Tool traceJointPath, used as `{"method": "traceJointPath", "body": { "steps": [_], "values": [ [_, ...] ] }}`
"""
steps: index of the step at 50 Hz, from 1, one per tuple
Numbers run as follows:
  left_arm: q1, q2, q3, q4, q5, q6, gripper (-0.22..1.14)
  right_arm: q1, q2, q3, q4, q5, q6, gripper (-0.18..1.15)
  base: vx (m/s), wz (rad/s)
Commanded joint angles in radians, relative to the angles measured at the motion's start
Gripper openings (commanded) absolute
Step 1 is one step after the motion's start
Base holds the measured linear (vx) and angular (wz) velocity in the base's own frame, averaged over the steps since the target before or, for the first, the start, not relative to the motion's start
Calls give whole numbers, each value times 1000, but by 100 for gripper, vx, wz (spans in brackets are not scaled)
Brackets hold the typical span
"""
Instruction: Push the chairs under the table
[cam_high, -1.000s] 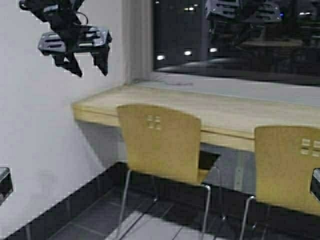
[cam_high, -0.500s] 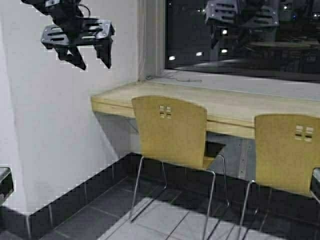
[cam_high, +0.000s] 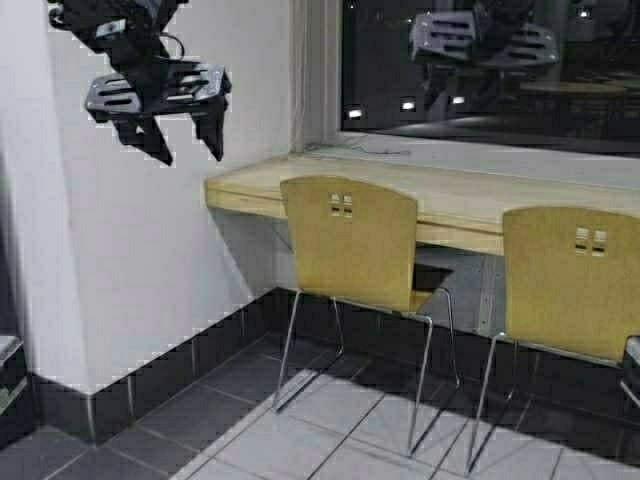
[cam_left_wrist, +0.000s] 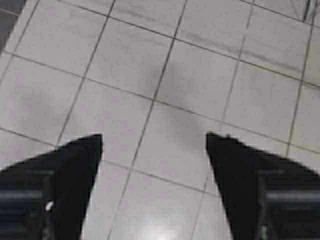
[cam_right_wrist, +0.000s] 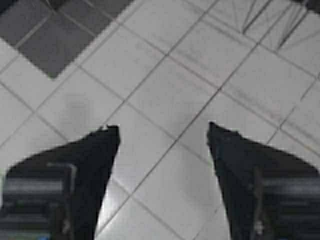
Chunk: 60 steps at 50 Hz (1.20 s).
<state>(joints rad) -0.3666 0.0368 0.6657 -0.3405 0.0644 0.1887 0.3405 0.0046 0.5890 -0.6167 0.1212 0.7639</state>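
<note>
Two mustard-yellow chairs stand at the table (cam_high: 470, 198), a long beige counter under the window. The left chair (cam_high: 350, 240) and the right chair (cam_high: 575, 280) both have their backrests toward me and their seats partly under the counter edge. My left gripper (cam_high: 190, 155) is raised high at the upper left in front of the white wall, open and empty. In the left wrist view it (cam_left_wrist: 154, 136) hangs over bare floor tiles. My right gripper (cam_high: 480, 45) is raised high against the dark window. In the right wrist view it (cam_right_wrist: 162, 126) is open and empty over floor tiles.
A white wall (cam_high: 120, 270) with a dark tiled skirting (cam_high: 160, 370) runs along the left up to the counter's end. Pale floor tiles (cam_high: 340, 430) lie in front of the chairs. The dark window (cam_high: 500, 90) is behind the counter.
The robot has moved: the whole scene has shifted right and shrunk, so the counter and chairs look farther off and more floor shows. Both grippers stay raised and open.
</note>
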Motion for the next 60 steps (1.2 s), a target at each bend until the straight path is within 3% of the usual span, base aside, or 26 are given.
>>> {"method": "traceJointPath", "body": {
  "steps": [1,32,60],
  "values": [
    [0,-14,-23,0,5,-3,95,9,-18,-15,-3,9,-3,90,-33,4],
    [-8,-8,-35,-2,14,-8,95,11,6,-43,-21,40,-3,90,-33,-7],
    [-8,6,-31,-2,28,-9,95,11,31,-41,-41,71,2,90,-18,-32]
  ]
}}
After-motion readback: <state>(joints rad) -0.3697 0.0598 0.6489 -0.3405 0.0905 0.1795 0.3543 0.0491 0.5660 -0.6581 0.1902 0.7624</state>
